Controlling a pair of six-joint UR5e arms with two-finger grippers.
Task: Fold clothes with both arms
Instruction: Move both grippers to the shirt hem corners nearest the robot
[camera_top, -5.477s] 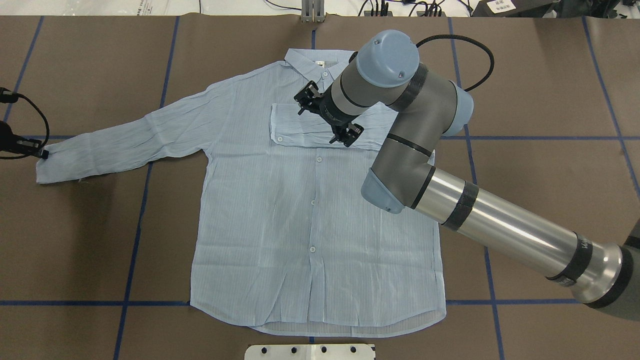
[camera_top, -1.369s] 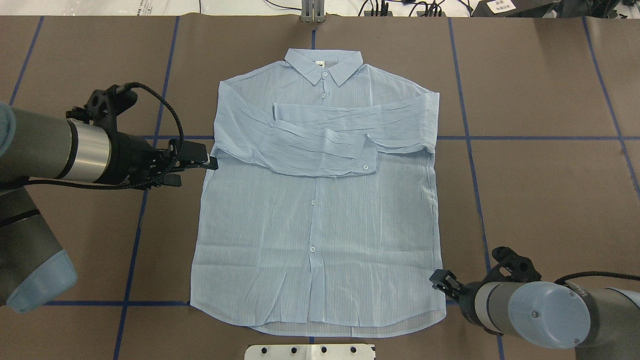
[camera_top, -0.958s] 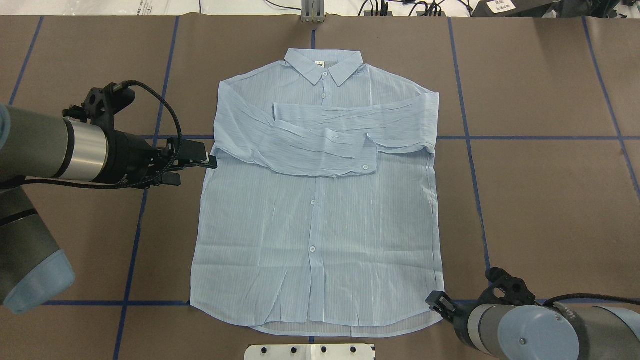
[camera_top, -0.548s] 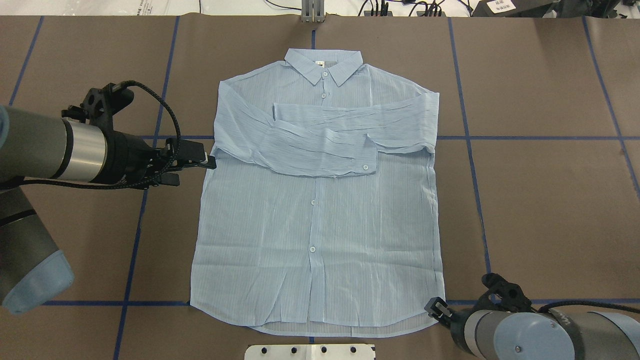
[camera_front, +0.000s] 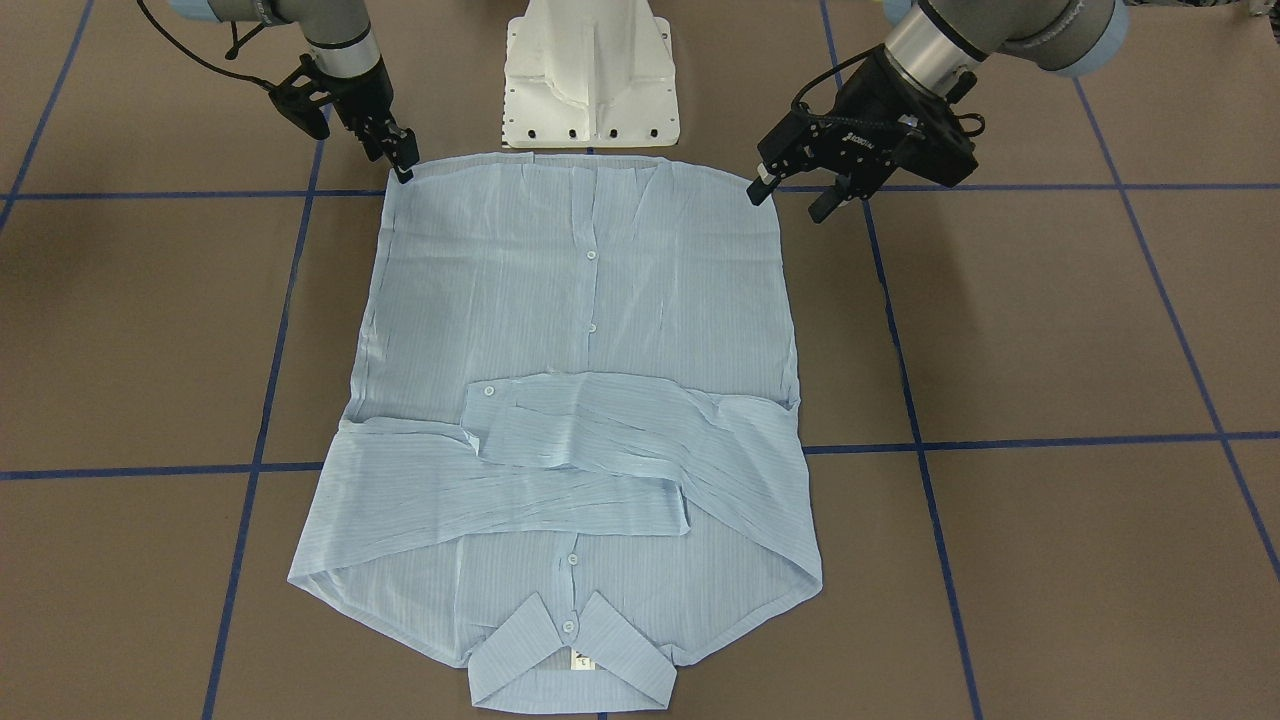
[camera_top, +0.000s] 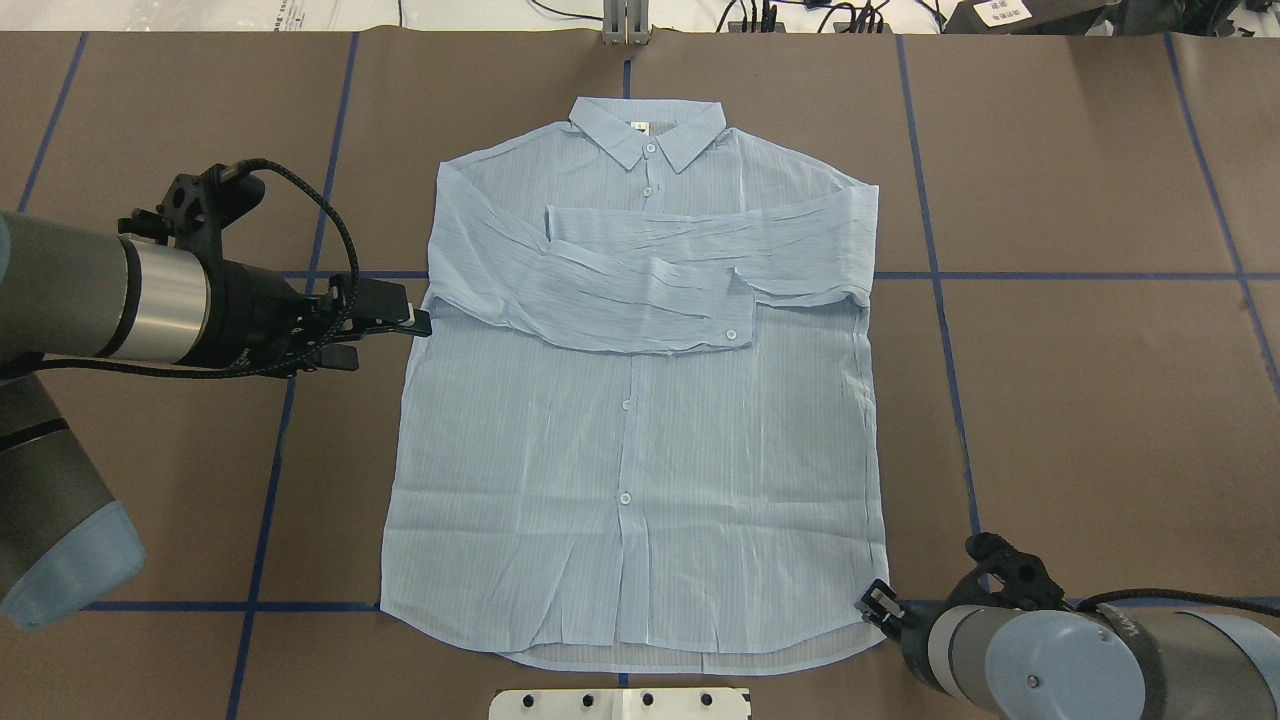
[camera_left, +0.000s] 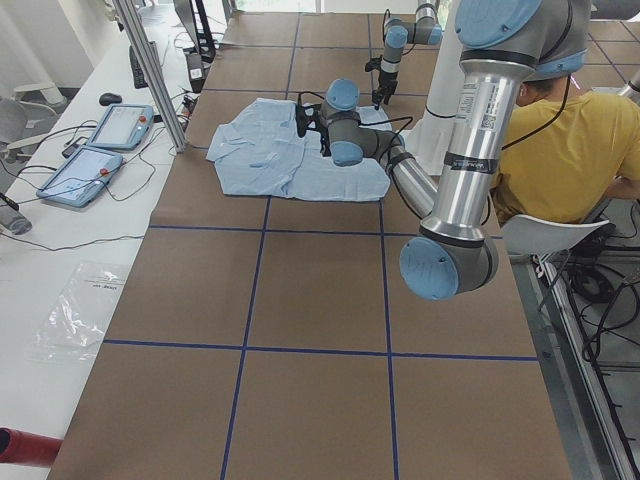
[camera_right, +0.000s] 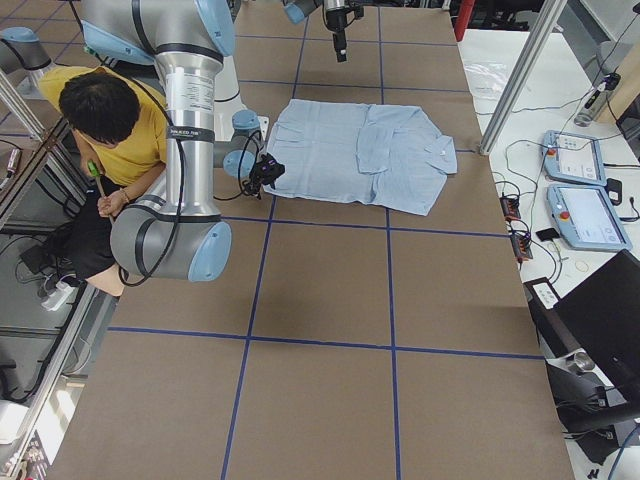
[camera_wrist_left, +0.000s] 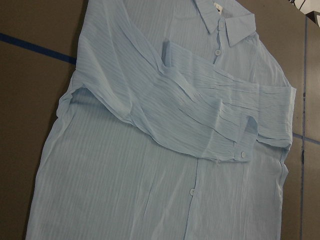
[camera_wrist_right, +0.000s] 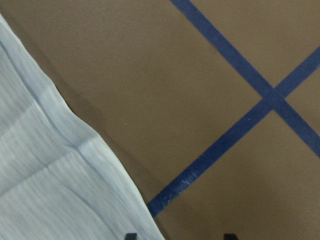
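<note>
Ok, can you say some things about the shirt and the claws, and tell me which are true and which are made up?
1. Both sleeves are folded across the front of the shirt. True.
2. The shirt is scrunched up in a ball. False: it lies spread flat on the table.
3. The right claw is by the shirt's bottom corner. True.
4. The left claw is lifting the collar. False: it is open, off the shirt's side edge, and the collar lies flat.
</note>
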